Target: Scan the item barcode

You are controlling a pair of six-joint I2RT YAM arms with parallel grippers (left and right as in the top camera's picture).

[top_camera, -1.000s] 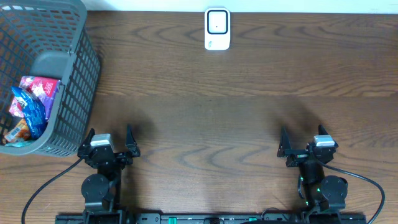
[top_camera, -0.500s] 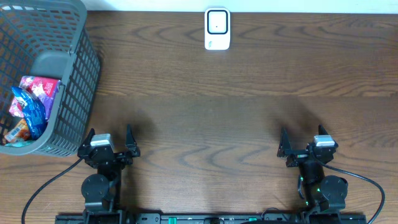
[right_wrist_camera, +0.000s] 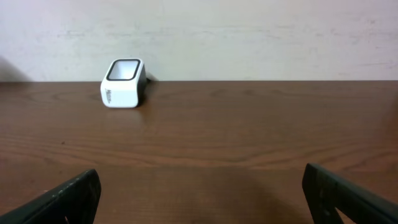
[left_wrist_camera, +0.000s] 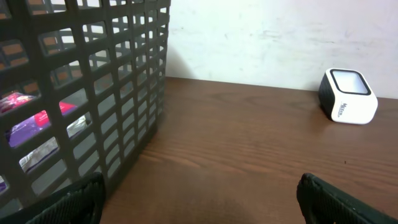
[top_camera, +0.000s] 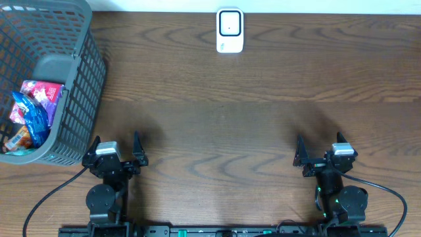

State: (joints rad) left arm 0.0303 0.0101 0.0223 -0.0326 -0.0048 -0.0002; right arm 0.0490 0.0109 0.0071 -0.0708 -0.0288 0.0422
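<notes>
Compared with one second ago: no change observed. Both arms, the basket and its contents sit in the same places in the overhead view.

Count, overhead:
- Grippers: two. The left gripper [top_camera: 116, 143] and right gripper [top_camera: 320, 145] are parked at the near edge of the table [top_camera: 263, 99], well apart from each other. Both have their fingers spread wide with nothing between them. Each wrist view confirms this, with only bare wood between the two dark fingertips.
- Scanner [top_camera: 229, 30]: one. It is a white block with a dark window on top, standing at the far edge of the table near the middle and apart from everything else.
- Basket [top_camera: 89, 72]: one, grey plastic mesh, at the far left corner.
- Items: three can be made out, all inside the basket. There is a pink packet [top_camera: 41, 92], a blue packet [top_camera: 29, 115] overlapping it, and an orange packet [top_camera: 16, 139] partly under the blue one. Whether more lie beneath cannot be told.

No barcode is legible on any packet. Neither gripper touches any item.
</notes>
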